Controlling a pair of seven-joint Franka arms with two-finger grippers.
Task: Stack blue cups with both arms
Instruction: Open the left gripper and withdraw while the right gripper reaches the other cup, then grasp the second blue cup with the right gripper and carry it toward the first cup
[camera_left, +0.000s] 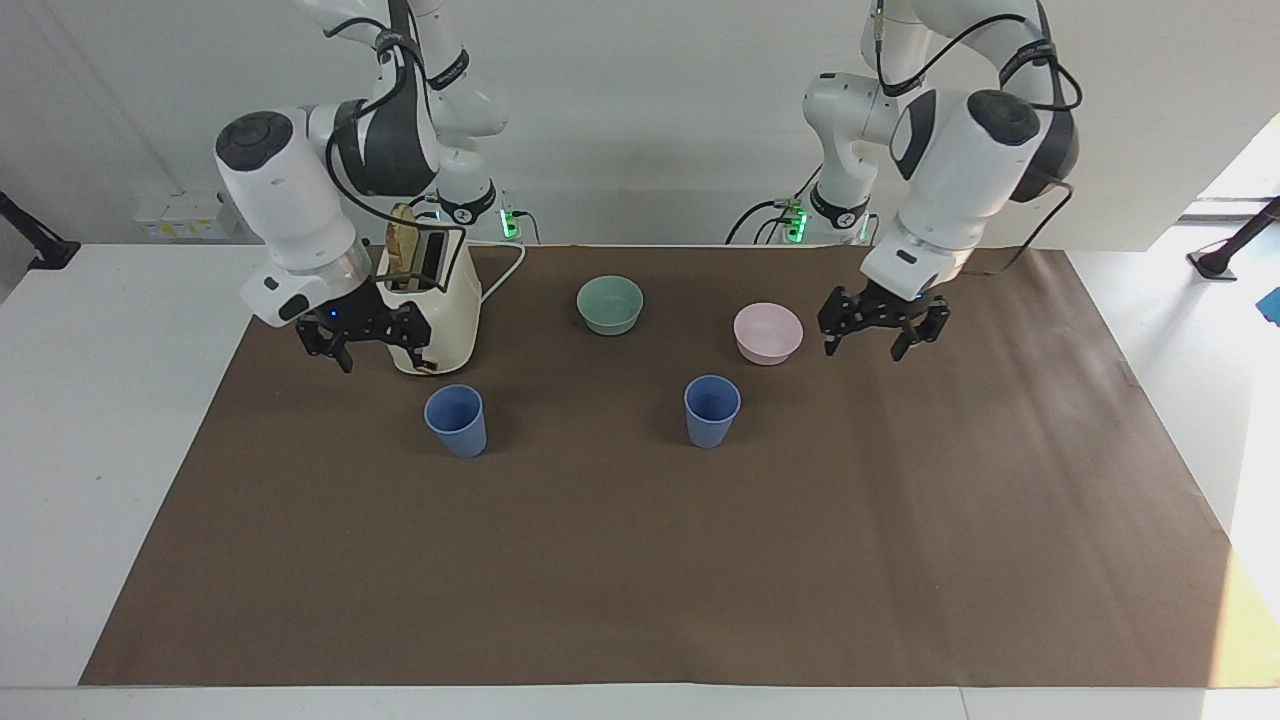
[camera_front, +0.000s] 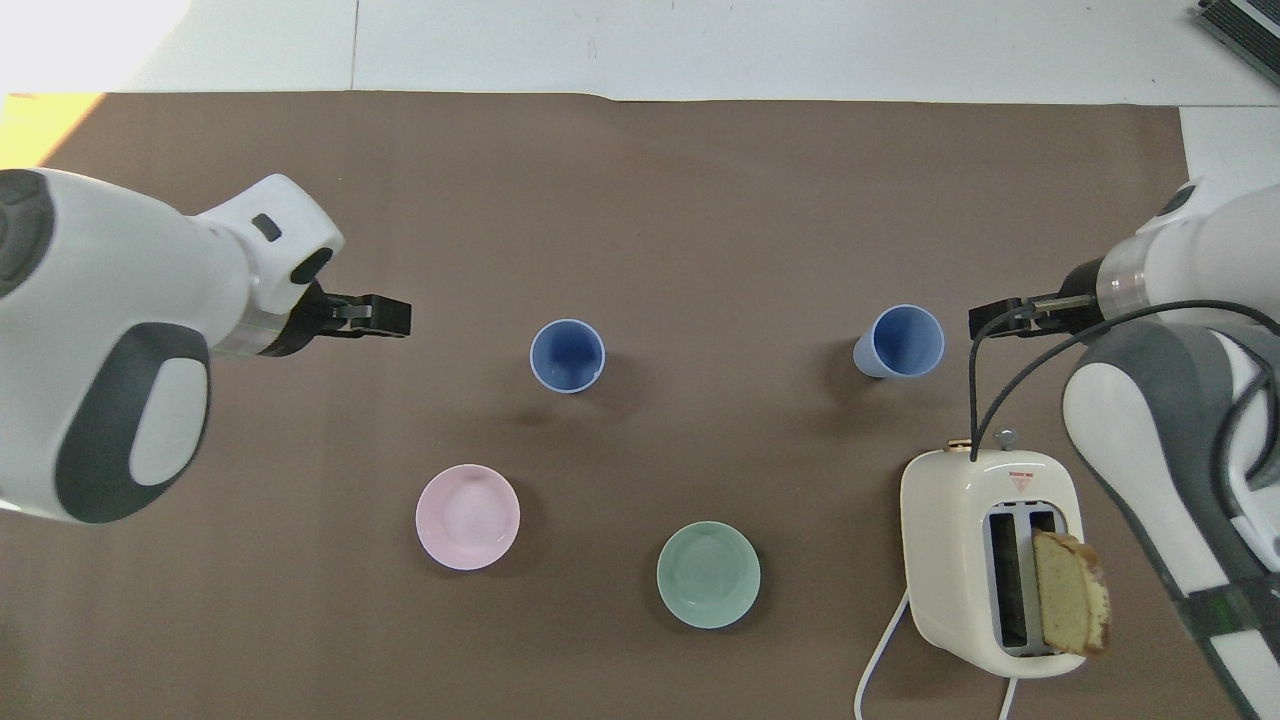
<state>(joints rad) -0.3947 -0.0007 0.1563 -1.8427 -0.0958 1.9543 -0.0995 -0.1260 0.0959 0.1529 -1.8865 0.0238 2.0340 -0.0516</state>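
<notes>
The left gripper (camera_left: 883, 333) hangs in the air with its two fingers spread apart and nothing between them. It is over the brown mat (camera_left: 640, 560), toward the left arm's end of the table. The right gripper (camera_left: 363, 337) also hangs in the air with its fingers spread and nothing in them. It is close beside the cream toaster (camera_left: 432, 300), at the right arm's end of the table.

The two blue cups stand upright on the mat, well apart, with their open tops up. They are not stacked. One blue cup (camera_left: 712, 410) stands near the pink bowl and farther from the robots than it. The other blue cup (camera_left: 456, 420) stands near the toaster and farther from the robots than it.

A slice of bread (camera_front: 1070, 605) sticks up out of the toaster. A green bowl (camera_left: 610, 304) sits between the toaster and the pink bowl.
</notes>
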